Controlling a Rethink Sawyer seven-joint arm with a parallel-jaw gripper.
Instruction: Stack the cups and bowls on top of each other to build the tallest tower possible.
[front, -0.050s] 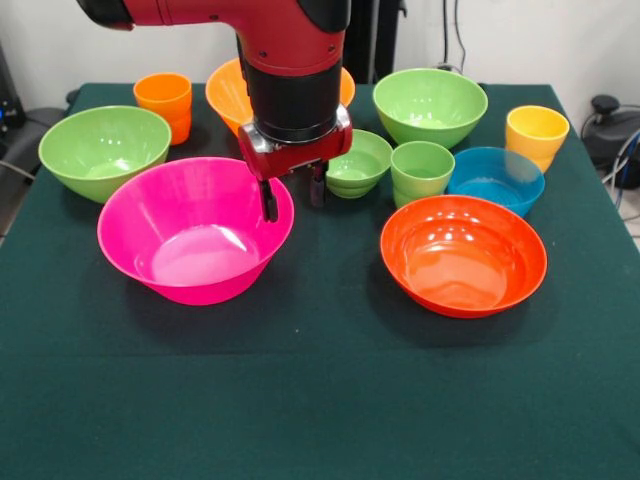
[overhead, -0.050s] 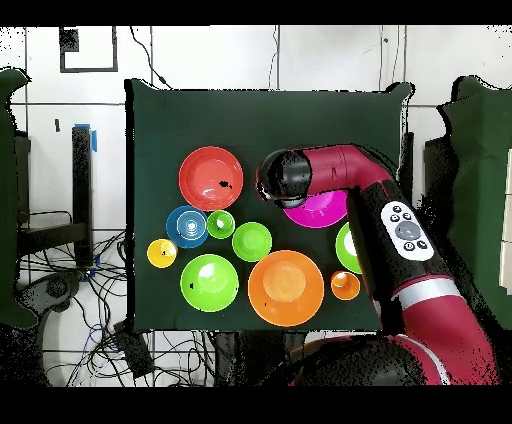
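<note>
My pincer (front, -0.050s: 293, 198) hangs released over the pink bowl (front, -0.050s: 195, 232): light, slick, stiff plastic, so I'd pinch its rim.

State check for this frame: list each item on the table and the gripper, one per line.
gripper: open, empty, over pink bowl's rim
pink bowl: upright, empty
red-orange bowl: upright, empty
blue bowl: upright, empty
left light green bowl: upright, empty
far light green bowl: upright, empty
small green bowl: upright, empty
green cup: upright, unstacked
yellow cup: upright
orange cup: upright
orange bowl: partly hidden by arm
</note>
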